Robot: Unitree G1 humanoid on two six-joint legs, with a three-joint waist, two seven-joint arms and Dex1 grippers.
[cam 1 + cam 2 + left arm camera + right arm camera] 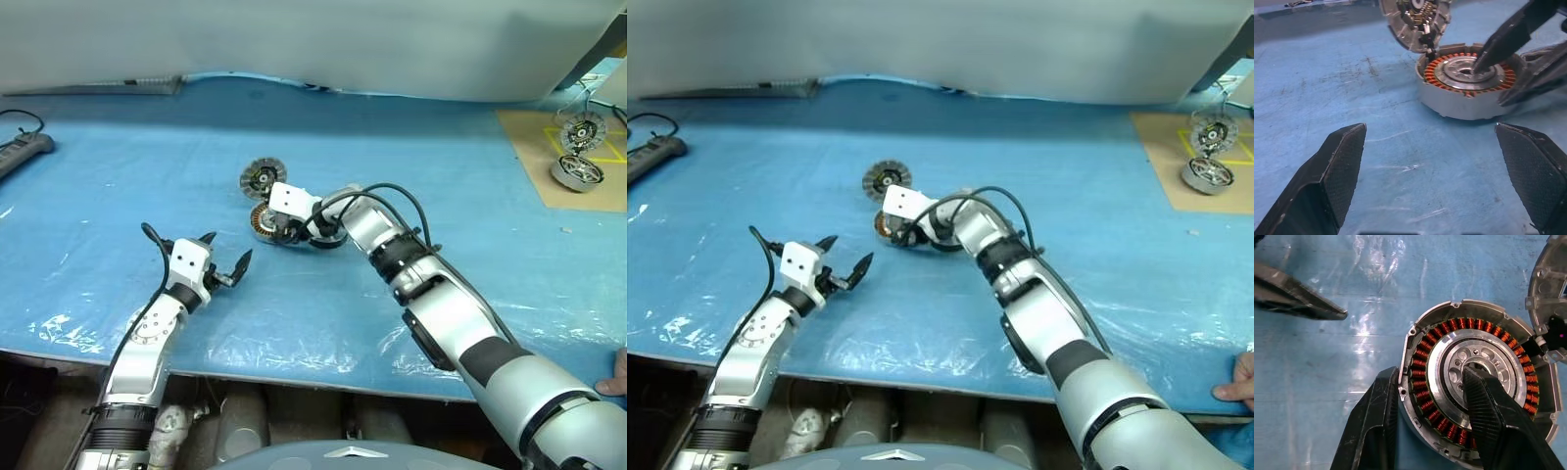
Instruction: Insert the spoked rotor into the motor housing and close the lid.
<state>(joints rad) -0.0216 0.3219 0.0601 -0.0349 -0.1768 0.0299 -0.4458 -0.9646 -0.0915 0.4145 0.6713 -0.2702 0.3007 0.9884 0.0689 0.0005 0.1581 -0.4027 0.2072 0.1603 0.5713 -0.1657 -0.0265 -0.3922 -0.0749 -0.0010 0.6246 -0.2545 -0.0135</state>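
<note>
The motor housing (1415,340), a shallow silver can with a ring of copper windings, sits mid-table (263,221). The spoked rotor (1447,357) lies on the table to the right of the housing, under my right wrist. The lid (262,178) stands open at the housing's far edge, its striped inner face showing. My right gripper (1431,377) straddles the housing wall. One finger (1484,401) is at the housing's central hub and the other (1378,416) presses against the outside of the wall. My left gripper (227,257) hovers open and empty a short way to the left of the housing, pointing at it.
A brown board (529,132) at the far right carries a silver spoked motor base (576,172) and a striped disc (584,130). A power strip (24,152) lies at the far left. A person's hand (615,374) rests at the table's front right edge.
</note>
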